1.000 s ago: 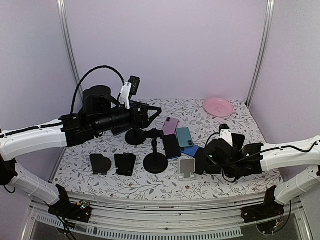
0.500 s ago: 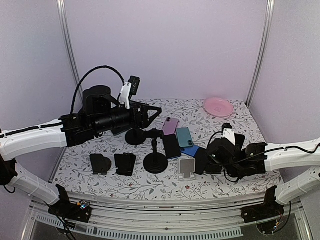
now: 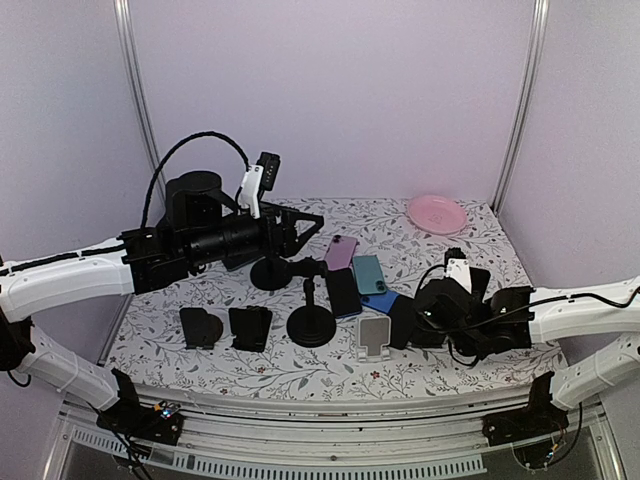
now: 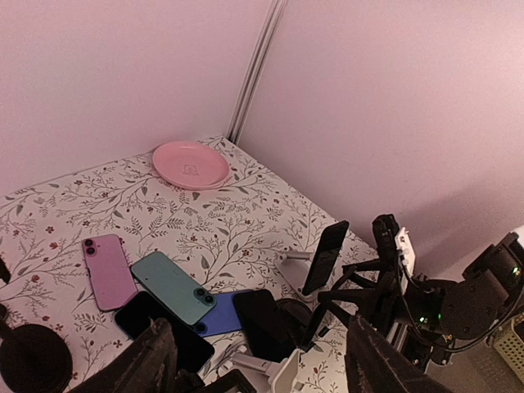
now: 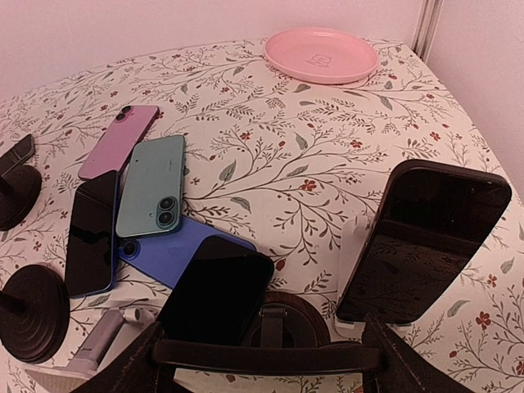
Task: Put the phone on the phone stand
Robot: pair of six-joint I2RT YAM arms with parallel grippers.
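Your left claw [image 4: 260,329] hangs high over the left side of the tabletop [image 3: 170,300], jaws apart and holding nothing; it has no part in this step, so give it no command. In the middle, four spare phones lie flat and partly overlapping: the pink phone [image 5: 120,139], the teal phone [image 5: 153,184], the blue phone [image 5: 160,258] and a dark phone [image 5: 92,233]. Leave them alone. To their right is the one that matters: the black phone [image 5: 217,299] leans tilted against the round-based stand [image 5: 286,307], directly in front of your right claw [image 5: 270,332]. That claw's jaws are part open, one on each side of the phone, and they most likely grip it. The phone looks propped in place, though you cannot tell from here whether its lower edge sits firmly on the stand. Judge that first. If it looks sound, open the jaws wide and draw the right claw straight back and up, brushing neither long edge. Watch your right-hand finger: an upright phone [image 5: 426,246] stands on a white stand [image 4: 292,267] just beside that path, and a nudge would probably topple it.
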